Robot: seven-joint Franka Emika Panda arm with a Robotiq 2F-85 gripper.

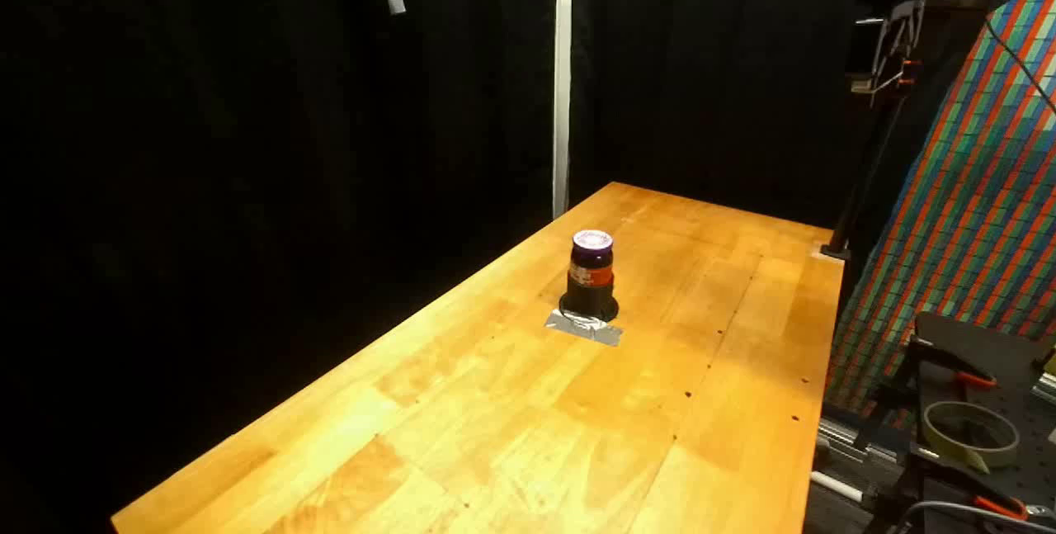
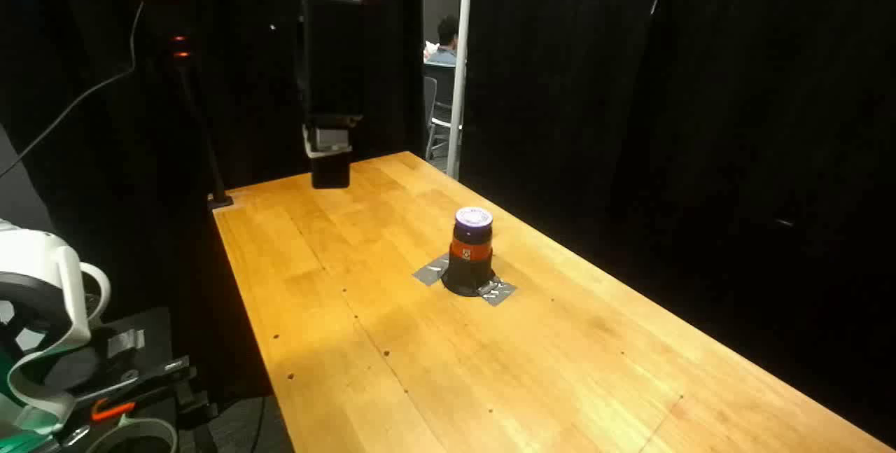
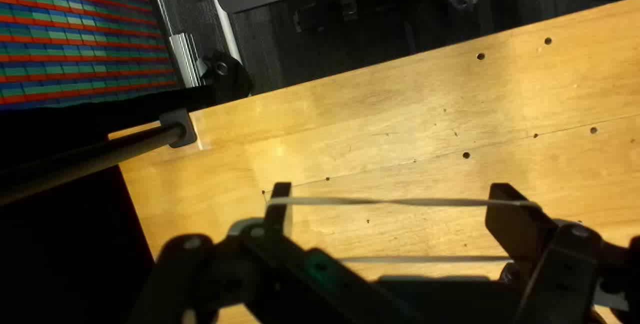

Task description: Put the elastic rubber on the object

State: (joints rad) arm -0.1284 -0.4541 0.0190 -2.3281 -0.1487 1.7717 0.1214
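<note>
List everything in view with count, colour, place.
table: one, yellowish wood, central
cylinder: one, dark with orange band, upright on table
tape strips: at least two, grey, at cylinder's foot
elastic rubber: one, pale, stretched across jaws
curtains: uncounted, black, behind table
pole: at least one, pale, among curtains
post: at least one, dark, at table corner
checked sheet: one, multicoloured, beside table
tape roll: at least one, pale, beside table
strapped device: one, white, beside table
person: one, dark hair, beyond curtains
chairs: uncounted, dark, near person
clutter: uncounted, dark and orange, beside table
arm: one, dark, above table
jaws: two, black, spread apart
</note>
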